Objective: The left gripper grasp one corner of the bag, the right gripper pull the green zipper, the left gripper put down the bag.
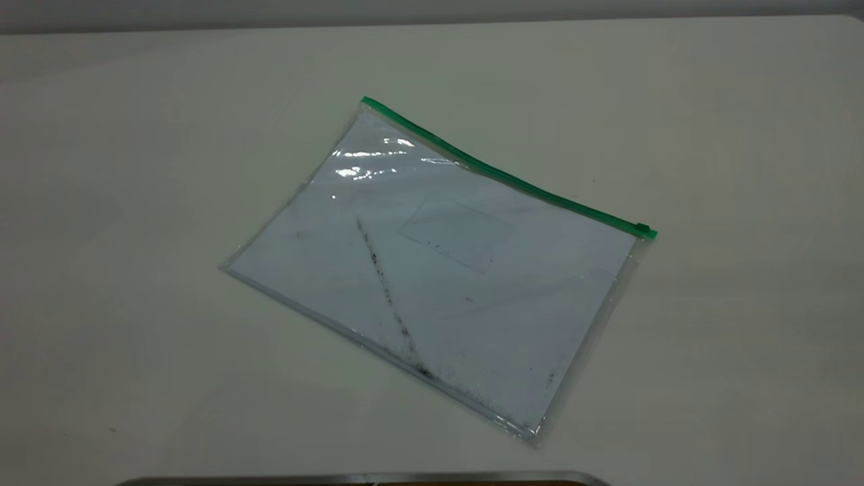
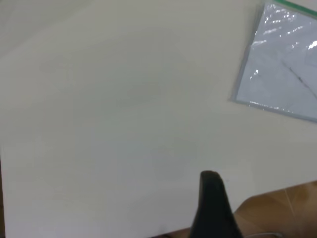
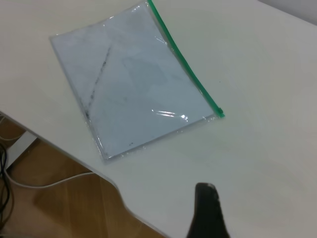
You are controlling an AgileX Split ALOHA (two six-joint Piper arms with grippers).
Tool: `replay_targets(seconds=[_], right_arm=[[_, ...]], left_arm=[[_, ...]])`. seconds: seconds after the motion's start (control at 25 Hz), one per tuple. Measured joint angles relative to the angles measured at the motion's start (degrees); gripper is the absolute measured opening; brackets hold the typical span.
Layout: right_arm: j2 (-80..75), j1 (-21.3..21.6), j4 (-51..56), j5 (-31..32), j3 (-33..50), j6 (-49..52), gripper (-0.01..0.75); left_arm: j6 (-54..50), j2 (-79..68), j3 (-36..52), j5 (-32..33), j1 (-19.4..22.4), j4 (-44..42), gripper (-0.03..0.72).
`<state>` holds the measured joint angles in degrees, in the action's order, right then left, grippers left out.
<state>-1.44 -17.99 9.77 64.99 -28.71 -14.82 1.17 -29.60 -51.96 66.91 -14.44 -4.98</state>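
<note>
A clear plastic document bag with green zipper lies flat on the pale counter, well apart from both end effectors, which are empty, though whether they are open or closed cannot be told.

The exterior camera looks steeply down on my worktop, fairly close, with the bag at centre. My left wrist camera looks past my left gripper across bare worktop, catching only a bag corner well ahead. My right wrist camera sits high behind my right gripper, showing the whole bag ahead. All three views share the bag.
</note>
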Motion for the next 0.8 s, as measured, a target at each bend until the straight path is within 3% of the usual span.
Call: replay_targets(seconds=[0.8], right_arm=[[2.38, 0.0, 0.6, 0.08, 1.07, -0.06, 0.585]], left_arm=[[2.82, 18.76, 23.4, -0.91, 0.0, 8.21, 0.59]])
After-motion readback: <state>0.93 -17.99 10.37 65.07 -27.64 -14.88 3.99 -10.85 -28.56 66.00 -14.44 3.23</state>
